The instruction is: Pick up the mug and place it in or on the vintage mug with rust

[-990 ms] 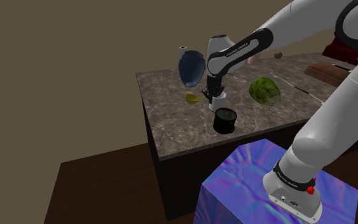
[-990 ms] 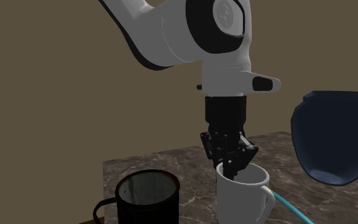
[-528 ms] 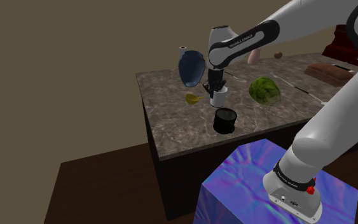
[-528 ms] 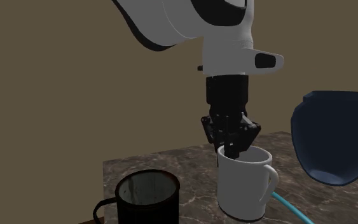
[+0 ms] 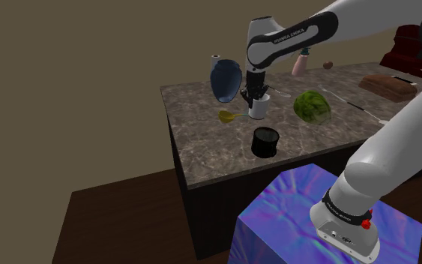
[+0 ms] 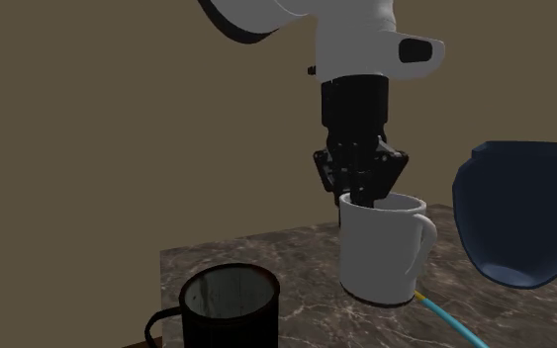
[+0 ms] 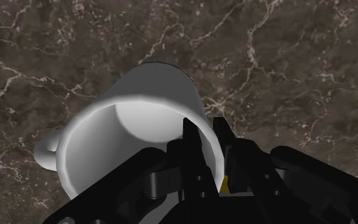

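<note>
"Black with rusty streaks inside, the vintage mug [image 6: 229, 308] stands nearest on the marbled worktop [image 5: 202, 154], upright, with nothing in it that I can see. So nothing is delivered yet?"

"Not yet. Just beyond it is the white mug [image 6: 380, 252], and the gripper [image 6: 363, 198] has it by the rim. The two fingers are closed tight on the wall, one inside and one outside, on the side away from the handle."

"Is it off the surface?"

"It looks slightly clear of the stone, and a little tipped in the wrist view, though I can't be sure of the gap. I'd judge the grasp made and the lift under way."

"What's left, then?"

"Most of it. The white mug must be carried toward the near edge, over the vintage mug's mouth, then lowered and let go. The two mugs are near each other but apart. Farther back, the blue vase [image 5: 225, 79] stands close behind the gripper, away from that route."
</note>
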`<move>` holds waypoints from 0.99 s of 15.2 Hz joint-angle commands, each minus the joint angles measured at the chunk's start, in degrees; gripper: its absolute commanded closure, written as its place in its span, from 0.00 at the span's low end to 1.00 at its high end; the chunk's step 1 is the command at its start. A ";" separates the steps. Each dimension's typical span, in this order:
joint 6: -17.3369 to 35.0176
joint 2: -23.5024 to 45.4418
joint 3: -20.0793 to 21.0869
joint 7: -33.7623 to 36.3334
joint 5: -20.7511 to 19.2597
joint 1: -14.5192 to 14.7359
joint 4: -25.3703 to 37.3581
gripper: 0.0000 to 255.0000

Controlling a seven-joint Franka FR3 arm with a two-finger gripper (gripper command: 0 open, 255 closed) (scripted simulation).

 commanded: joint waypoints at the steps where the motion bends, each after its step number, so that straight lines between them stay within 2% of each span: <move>1: -1.59 -0.68 0.03 -0.08 0.04 0.02 0.89 1.00; 15: -12.44 -3.00 0.17 -0.72 0.32 0.11 9.44 1.00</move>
